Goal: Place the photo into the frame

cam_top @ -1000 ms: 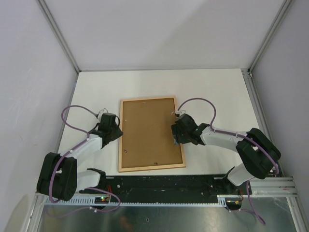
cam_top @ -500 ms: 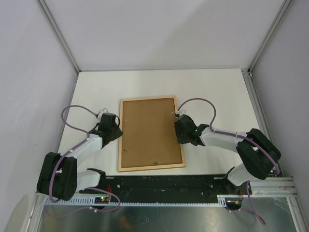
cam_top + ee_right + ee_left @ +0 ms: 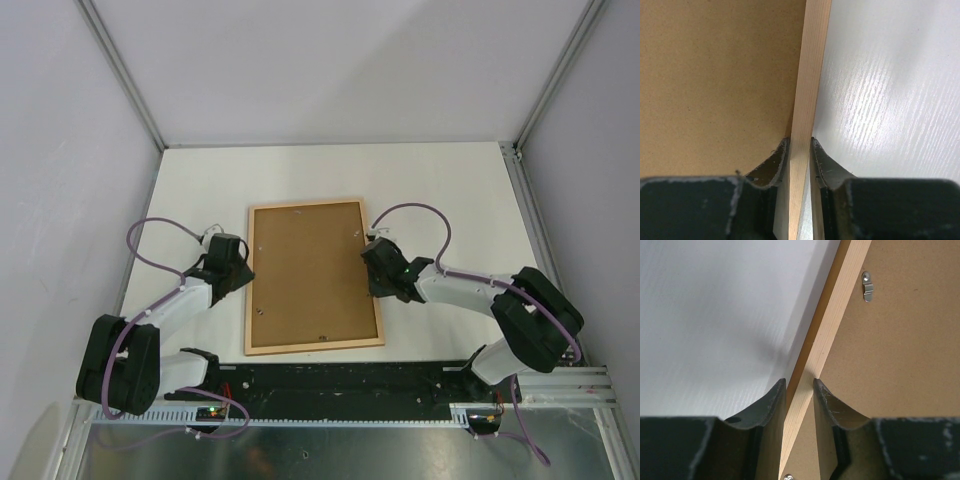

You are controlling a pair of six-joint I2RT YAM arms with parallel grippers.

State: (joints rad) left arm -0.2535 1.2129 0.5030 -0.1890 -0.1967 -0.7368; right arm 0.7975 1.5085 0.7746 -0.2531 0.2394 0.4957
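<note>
The frame [image 3: 315, 346] lies back-up on the white table, its pale wood rails around a brown backing board [image 3: 310, 275]. The photo is hidden. My left gripper [image 3: 243, 272] straddles the left rail about halfway along. In the left wrist view the gripper [image 3: 799, 382] is shut on that rail [image 3: 840, 305]. My right gripper [image 3: 372, 272] is at the right rail. In the right wrist view the gripper [image 3: 800, 141] presses both sides of the rail [image 3: 812, 60], one finger over the board [image 3: 715, 75] and one over the table.
A small metal turn clip [image 3: 868, 286] sits on the backing board near the left rail. White table [image 3: 450, 200] surrounds the frame, with grey walls on three sides. The arm bases and a black rail [image 3: 340, 385] run along the near edge.
My right gripper has closed from wide open onto the frame's right rail. The left gripper and the frame have not moved.
</note>
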